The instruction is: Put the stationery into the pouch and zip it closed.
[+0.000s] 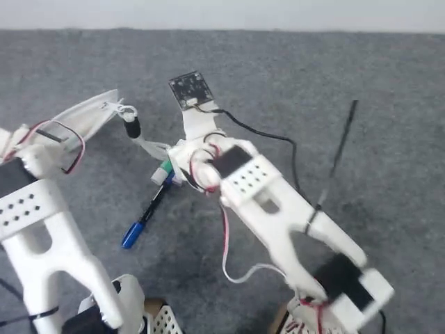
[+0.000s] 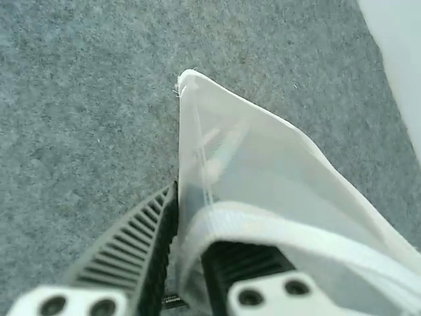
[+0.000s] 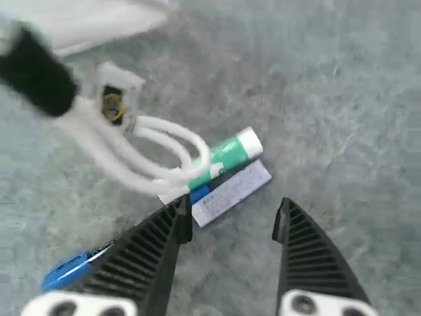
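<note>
Grey carpet (image 1: pixel 389 69); pouch (image 2: pixel 263 171) white, semi-transp.

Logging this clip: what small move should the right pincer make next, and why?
Probably lower the right pincer and close on the eraser: it hangs open right over it, and the left pincer holds the pouch.

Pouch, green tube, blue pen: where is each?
Pouch (image 2: pixel 263 164): left wrist view, translucent side panel.
Green tube (image 3: pixel 227 155): right wrist view, green body.
Blue pen (image 1: pixel 132 234): high view, blue end.
</note>
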`<control>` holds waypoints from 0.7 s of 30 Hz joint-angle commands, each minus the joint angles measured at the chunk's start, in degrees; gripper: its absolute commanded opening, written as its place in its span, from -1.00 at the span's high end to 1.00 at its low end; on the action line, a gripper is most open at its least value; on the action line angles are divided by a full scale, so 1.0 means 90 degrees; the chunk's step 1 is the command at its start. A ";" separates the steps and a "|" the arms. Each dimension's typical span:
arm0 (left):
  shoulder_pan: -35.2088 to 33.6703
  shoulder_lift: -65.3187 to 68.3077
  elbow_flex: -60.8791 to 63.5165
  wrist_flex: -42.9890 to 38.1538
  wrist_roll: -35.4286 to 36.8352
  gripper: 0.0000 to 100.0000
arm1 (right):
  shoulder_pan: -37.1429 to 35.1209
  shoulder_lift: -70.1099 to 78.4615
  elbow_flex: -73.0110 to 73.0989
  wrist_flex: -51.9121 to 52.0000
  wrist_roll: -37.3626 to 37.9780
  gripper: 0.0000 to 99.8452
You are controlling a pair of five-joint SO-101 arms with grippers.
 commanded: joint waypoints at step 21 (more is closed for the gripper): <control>-0.0020 -0.0049 -0.0396 -0.0205 0.0088 0.98 | 0.0112 0.3140 -0.2686 0.0278 -0.0967 0.62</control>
